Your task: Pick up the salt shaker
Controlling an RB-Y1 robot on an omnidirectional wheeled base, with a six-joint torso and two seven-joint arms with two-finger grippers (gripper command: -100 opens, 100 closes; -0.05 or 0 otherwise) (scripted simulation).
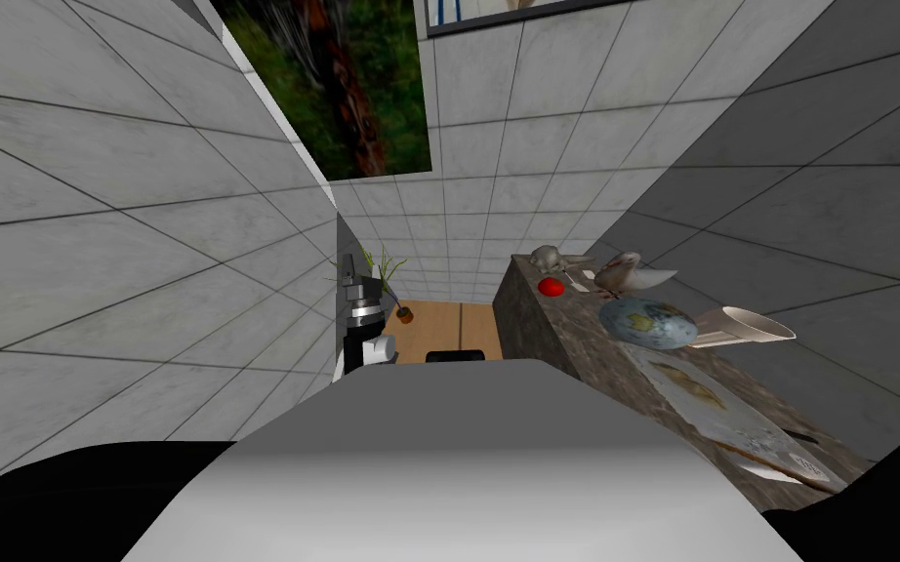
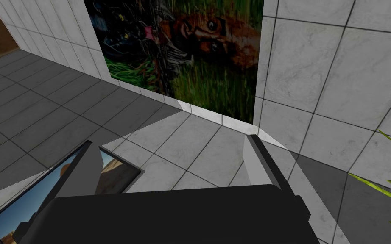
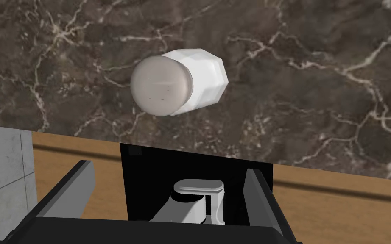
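In the head view, the dark marble counter (image 1: 536, 327) runs along my right. It is crowded with a red object (image 1: 551, 286), a mottled blue ball (image 1: 647, 323) and other clutter. My left arm (image 1: 364, 327) is held up by the wall on my left, well apart from the counter. A wide swing of the working arm over that counter could sweep the clutter off.

In the left wrist view, the left gripper (image 2: 169, 169) is released, its fingers spread with nothing between them. I expect no trouble from it.

In the right wrist view, the right gripper (image 3: 169, 186) hangs over the counter, fingers spread and empty. The salt shaker (image 3: 180, 82), white with a rounded grey cap, stands on the marble near the counter's edge. It is beyond my fingertips, not yet between them, and roughly in line with the gap.

I see two risks from here. If I come down off-line, a blade lands on the cap and tips the shaker, and this near the edge it could roll off onto the wood floor (image 3: 339, 203). If I close too high, the thin blades pinch the domed cap and it squirts out. The white body below looks the safer hold.
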